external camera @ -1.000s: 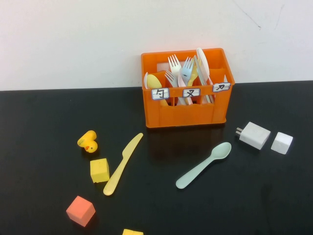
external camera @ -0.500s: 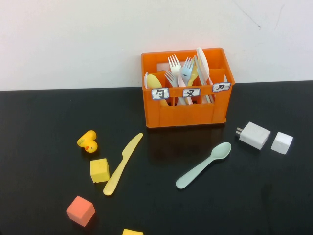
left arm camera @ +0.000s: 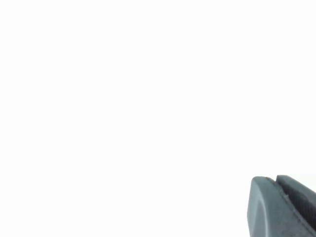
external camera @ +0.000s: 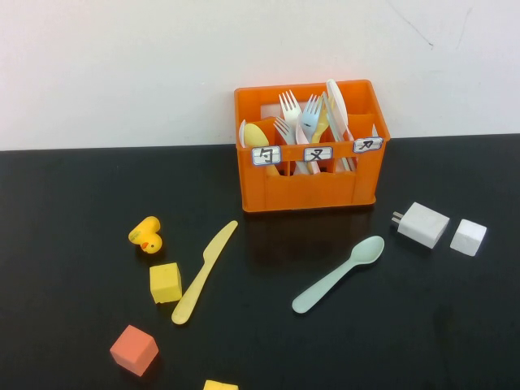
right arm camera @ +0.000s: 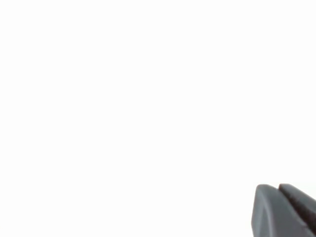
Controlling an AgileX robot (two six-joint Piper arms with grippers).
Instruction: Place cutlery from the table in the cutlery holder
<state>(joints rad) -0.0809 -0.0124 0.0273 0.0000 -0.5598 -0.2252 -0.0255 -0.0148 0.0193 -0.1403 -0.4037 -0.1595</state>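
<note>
Pale yellow knife [external camera: 203, 274] and mint spoon [external camera: 340, 274] lie flat on the black table [external camera: 65, 325] before the orange crate [external camera: 309, 188], far from the left gripper [left arm camera: 284, 207] and right gripper [right arm camera: 286, 210], grip unreadable, holding nothing visible; flat glossy plastic may skid when pinched.

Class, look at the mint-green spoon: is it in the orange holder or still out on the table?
Out. The spoon lies flat on the table, in front of the holder. Neither the left gripper nor the right gripper is near it.
</note>
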